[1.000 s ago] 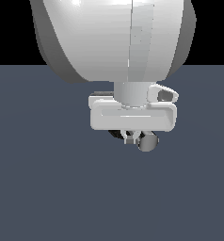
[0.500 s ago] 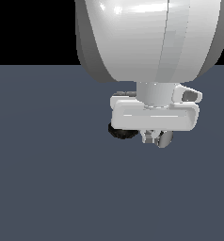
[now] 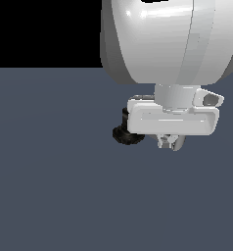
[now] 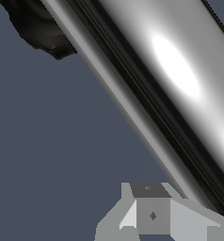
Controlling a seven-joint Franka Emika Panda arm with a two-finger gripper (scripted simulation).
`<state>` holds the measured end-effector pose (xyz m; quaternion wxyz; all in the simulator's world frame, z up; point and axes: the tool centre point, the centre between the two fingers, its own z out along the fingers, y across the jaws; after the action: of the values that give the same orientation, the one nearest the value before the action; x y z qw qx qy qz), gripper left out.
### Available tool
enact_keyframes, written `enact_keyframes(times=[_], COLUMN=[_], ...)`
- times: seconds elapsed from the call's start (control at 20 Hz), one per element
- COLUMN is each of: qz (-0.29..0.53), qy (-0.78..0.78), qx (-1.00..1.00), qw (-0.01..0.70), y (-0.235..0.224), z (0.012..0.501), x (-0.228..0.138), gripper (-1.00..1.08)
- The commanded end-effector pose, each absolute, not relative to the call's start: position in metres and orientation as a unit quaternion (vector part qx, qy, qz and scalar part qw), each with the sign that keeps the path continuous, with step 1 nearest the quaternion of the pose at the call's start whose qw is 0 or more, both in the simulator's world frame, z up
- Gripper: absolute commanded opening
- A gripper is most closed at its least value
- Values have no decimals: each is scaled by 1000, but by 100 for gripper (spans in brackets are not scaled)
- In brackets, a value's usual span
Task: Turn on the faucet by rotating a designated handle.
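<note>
Exterior view: flat slate-grey floor (image 3: 50, 196) under a black backdrop. Large white arm (image 3: 167, 39) fills the upper part toward the exterior view's right. Gripper (image 3: 170, 142) hangs low beneath it, close over the floor; short finger stubs and the grey end of the faucet handle show under the white body. Faucet (image 3: 126, 133) peeks out at the gripper's edge on the exterior view's left: black ridged round base on the floor, short black elbow above it, rest mostly hidden behind the gripper body.

Wrist view: handle (image 4: 170, 89) runs as a shiny grey bar on a diagonal across the picture, very close to the camera. Black base lump sits at one corner on the grey floor. One grey finger (image 4: 151, 214) visible, its edge right against the bar; second finger not seen. Cannot tell how far open the hand is, nor whether it grips the bar.
</note>
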<state>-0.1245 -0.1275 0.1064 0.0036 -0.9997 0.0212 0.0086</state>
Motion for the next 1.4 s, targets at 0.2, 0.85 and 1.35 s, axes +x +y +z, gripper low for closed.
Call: enact_keyframes(times=[0.2, 0.85, 1.35], qz=[5, 3, 2], qy=[20, 23, 26], qx=[-1000, -1000, -1000], qw=[2, 1, 1], y=[-146, -183, -210], z=[106, 107, 108], x=[-103, -69, -44], gripper=[-100, -100, -100])
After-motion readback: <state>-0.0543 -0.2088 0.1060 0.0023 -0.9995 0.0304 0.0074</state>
